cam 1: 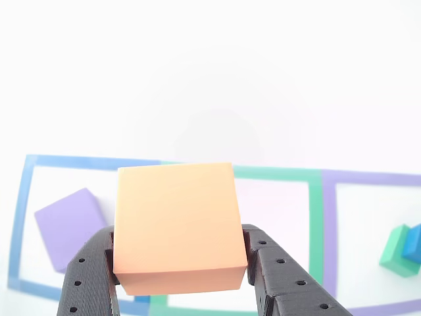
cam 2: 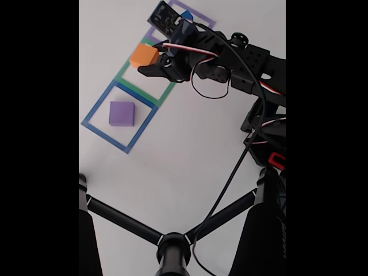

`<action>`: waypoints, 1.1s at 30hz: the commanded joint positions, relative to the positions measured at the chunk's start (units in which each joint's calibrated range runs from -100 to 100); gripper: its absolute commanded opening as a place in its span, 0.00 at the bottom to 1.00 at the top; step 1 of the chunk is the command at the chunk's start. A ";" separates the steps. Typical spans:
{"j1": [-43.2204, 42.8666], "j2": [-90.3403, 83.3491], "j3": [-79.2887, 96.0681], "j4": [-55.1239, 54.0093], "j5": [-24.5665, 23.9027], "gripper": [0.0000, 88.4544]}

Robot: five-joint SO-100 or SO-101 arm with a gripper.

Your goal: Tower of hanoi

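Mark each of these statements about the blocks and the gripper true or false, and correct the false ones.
1. The gripper is shut on the orange block. True.
2. The purple block lies inside the green taped outline. False: it lies inside the blue taped outline.
3. The blue block sits against the green block in the purple taped outline. True.
4. The orange block rests on the purple block. False: it is held in the gripper, apart from the purple block.
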 commanded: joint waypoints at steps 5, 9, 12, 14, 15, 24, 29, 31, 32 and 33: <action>-9.10 -3.33 -28.53 27.88 0.59 0.11; -13.41 -3.65 -34.44 33.47 0.59 0.11; -15.71 -3.89 -36.99 35.74 0.59 0.10; -16.77 -3.89 -38.17 36.95 0.59 0.10; -17.15 -3.89 -38.53 37.27 0.59 0.10; -19.07 -3.33 -35.80 35.74 0.59 0.10; -17.92 -3.97 -25.17 26.02 0.59 0.10; -16.86 -4.30 -19.17 20.03 0.59 0.10; -16.38 -4.46 -15.80 16.46 0.59 0.10; -15.81 -4.54 -11.99 12.17 0.59 0.10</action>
